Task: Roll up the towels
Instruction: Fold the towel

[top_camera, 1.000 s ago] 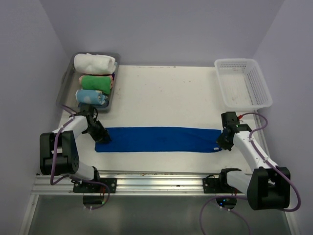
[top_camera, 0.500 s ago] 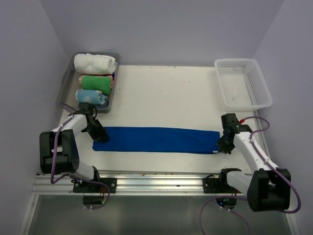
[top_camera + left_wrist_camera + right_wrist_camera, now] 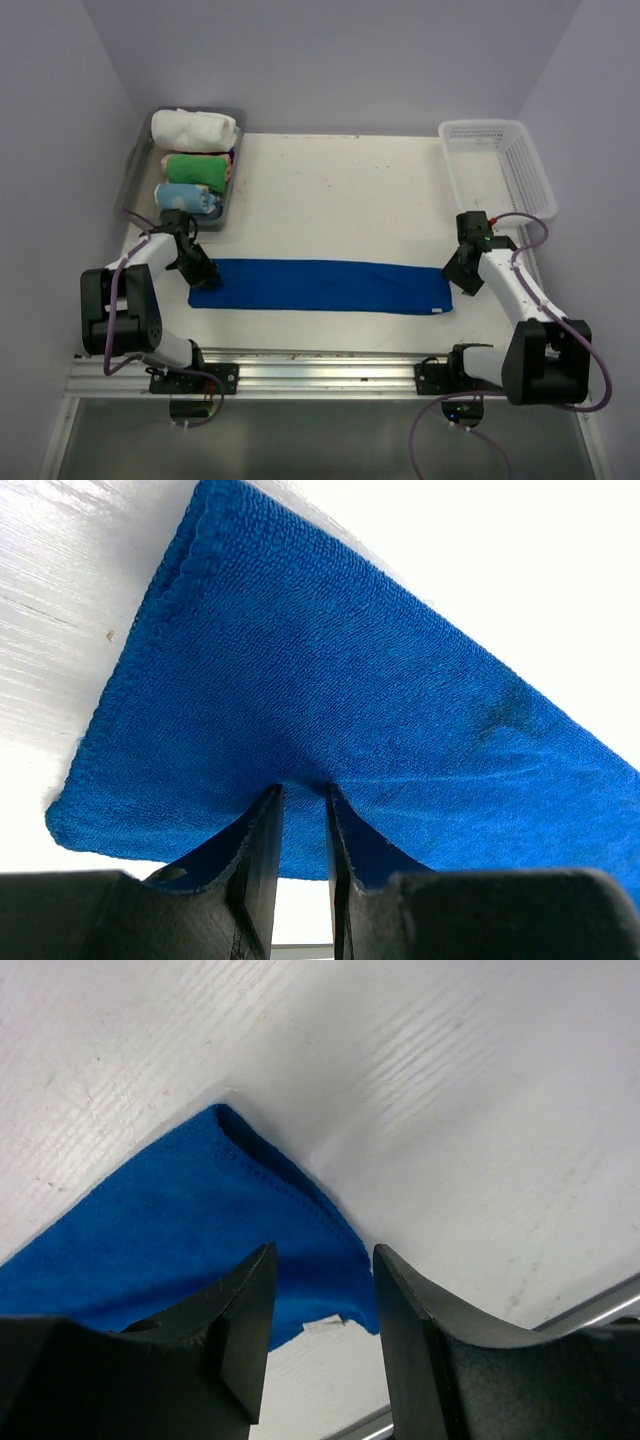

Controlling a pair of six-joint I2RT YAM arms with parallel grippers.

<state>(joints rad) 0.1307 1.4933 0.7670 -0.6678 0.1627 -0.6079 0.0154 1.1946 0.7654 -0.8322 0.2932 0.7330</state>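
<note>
The blue towel (image 3: 320, 286) lies flat as a long, narrow strip across the near half of the table (image 3: 340, 200), running left to right. The left gripper (image 3: 207, 280) is at its left end, fingers clenched on a pucker of the terry just in from the hemmed edge. The right gripper (image 3: 322, 1250) hangs over the right end with its jaws apart, grasping nothing, and the towel's corner lies flat on the table beneath it.

The white towel (image 3: 195, 128) sits rolled at the back of a grey tray (image 3: 135, 170) at the far left corner. Rolled green (image 3: 197, 167) and pale blue dotted (image 3: 187, 197) towels lie in front of it.

A white mesh basket (image 3: 540, 180) stands at the far right corner. The tabletop is white and lightly speckled, with a metal rail (image 3: 320, 372) along its near edge. Plain lavender walls (image 3: 330, 60) enclose three sides.
</note>
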